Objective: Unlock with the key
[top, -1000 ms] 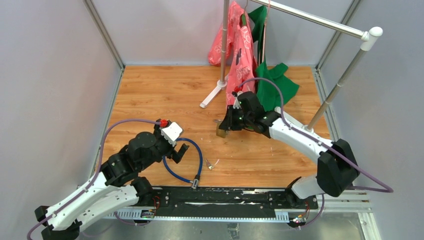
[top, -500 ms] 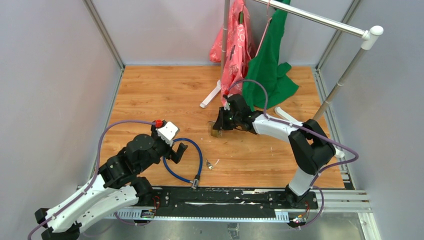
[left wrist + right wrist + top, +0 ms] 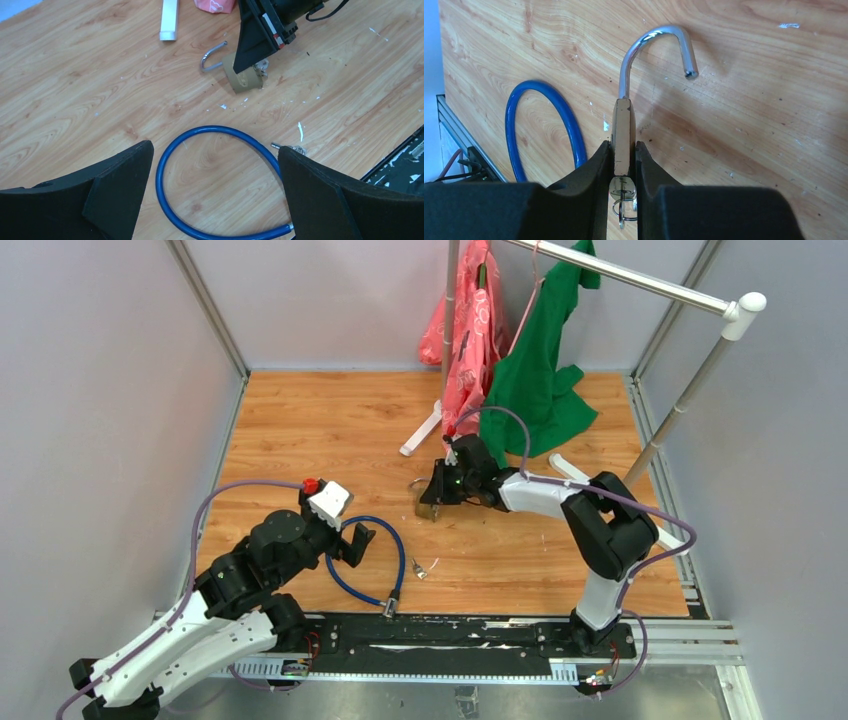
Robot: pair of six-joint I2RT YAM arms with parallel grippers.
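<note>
Risks first. The padlock [image 3: 623, 130] is pinched by its broad faces, across its thickness, so the hold is narrow. Any twist could let the body pivot or slide out, judging by how little pad covers it. The key [image 3: 623, 192] sits in the keyway at the bottom of the body, crowded between the two fingers with its ring [image 3: 624, 212] hanging behind. There is little room to turn it, and a bump against a finger could work it loose. The shackle [image 3: 659, 35] stands swung out with its free end clear of the body, so the lock looks already released. Pressing it down against the wooden table [image 3: 300, 440] could snap it shut again. Whether the body touches the table or hangs just above it, I cannot tell. The right tool [image 3: 624, 150] is nearly closed, clamped on the padlock body with both pads flat on its sides. It touches nothing else that I can see. The lock sits beyond the blue cable [image 3: 220, 129], on the cable's far side from the arm bases and apart from it. The left tool [image 3: 214, 150] is spread fully wide directly above the blue cable, holding nothing and touching nothing. A small metal bit [image 3: 421, 568] lies just beside the cable's near end, too small to identify.
</note>
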